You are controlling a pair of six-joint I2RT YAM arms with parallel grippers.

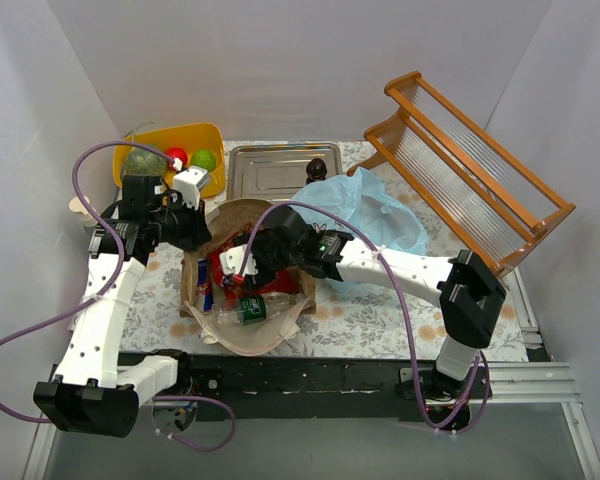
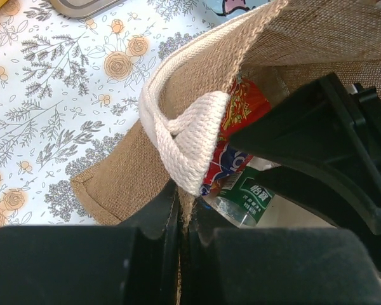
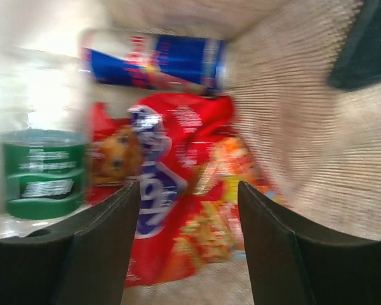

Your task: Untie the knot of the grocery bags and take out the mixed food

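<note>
The brown bag (image 1: 242, 335) lies open mid-table. My left gripper (image 1: 193, 228) (image 2: 184, 206) is shut on its woven edge, just below the beige handle (image 2: 190, 136). Inside lie a red snack packet (image 3: 184, 127), a blue-silver can (image 3: 159, 60) and a clear green-labelled bottle (image 3: 44, 171). My right gripper (image 1: 242, 262) (image 3: 189, 190) is inside the bag, open, its fingers either side of the packet and just above it; this view is blurred. The light blue plastic bag (image 1: 385, 215) lies crumpled behind the right arm. A green netted melon (image 1: 143, 160) sits in the yellow tub (image 1: 215, 135).
The tub at back left also holds a red ball (image 1: 176, 157) and a green one (image 1: 203, 158). A metal tray (image 1: 270, 170) behind the bag carries a small dark item (image 1: 318, 165). A wooden rack (image 1: 470, 170) fills the back right.
</note>
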